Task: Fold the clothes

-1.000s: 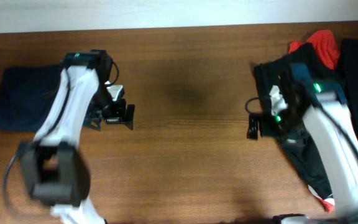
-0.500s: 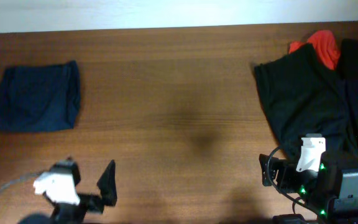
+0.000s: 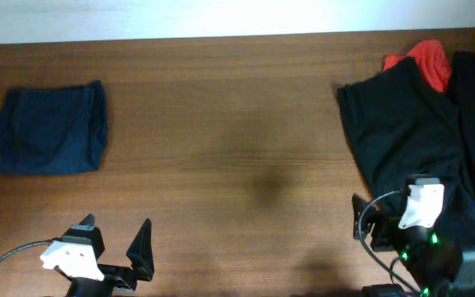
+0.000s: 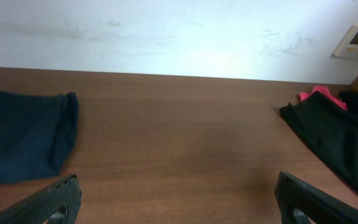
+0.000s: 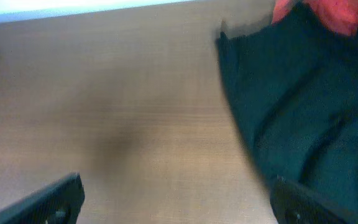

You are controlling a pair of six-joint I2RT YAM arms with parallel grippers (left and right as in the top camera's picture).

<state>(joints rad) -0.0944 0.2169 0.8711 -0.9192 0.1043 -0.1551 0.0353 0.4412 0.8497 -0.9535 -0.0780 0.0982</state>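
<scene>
The navy-blue shorts (image 3: 48, 129) lie folded in a flat rectangle at the table's far left, also seen in the left wrist view (image 4: 23, 134). Black garments (image 3: 402, 140) lie spread at the right, with a red garment (image 3: 427, 62) behind them; both show in the right wrist view as black cloth (image 5: 291, 106) and red cloth (image 5: 328, 12). My left gripper (image 3: 115, 239) is open and empty at the near left edge (image 4: 179, 208). My right gripper (image 3: 386, 227) is open and empty at the near right (image 5: 179, 205), its right finger over the black cloth's edge.
The brown wooden table (image 3: 237, 124) runs back to a white wall (image 4: 179, 31). A small wall switch (image 4: 357, 39) shows at the upper right of the left wrist view. Black cloth reaches the table's right edge.
Both arms have drawn back to the table's near edge. The left arm has left the navy shorts, which now lie uncovered and folded.
</scene>
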